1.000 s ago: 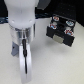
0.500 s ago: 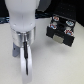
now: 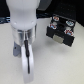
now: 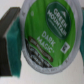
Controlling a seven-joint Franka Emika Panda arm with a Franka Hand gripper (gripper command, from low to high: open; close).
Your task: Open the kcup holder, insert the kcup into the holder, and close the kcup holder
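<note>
The kcup holder (image 3: pixel 60 29) is a black box with a light grey panel on its front, at the exterior view's upper right. The kcup (image 4: pixel 47 35) fills the wrist view, with a green lid and a white rim with a bluish edge. A black finger with a teal pad (image 4: pixel 11 35) presses against its rim, and the other finger just shows at the right edge. In the exterior view my gripper (image 3: pixel 25 52) hangs under the white arm, to the left of the holder and apart from it. The kcup does not show there.
The white arm (image 3: pixel 23 17) blocks much of the exterior view's left. A white elongated part (image 3: pixel 27 67) runs down below the gripper. The light table (image 3: pixel 57 62) lies around the holder, with a dark background behind it.
The arm and gripper have drifted very slightly toward the exterior view's right. The holder has not moved.
</note>
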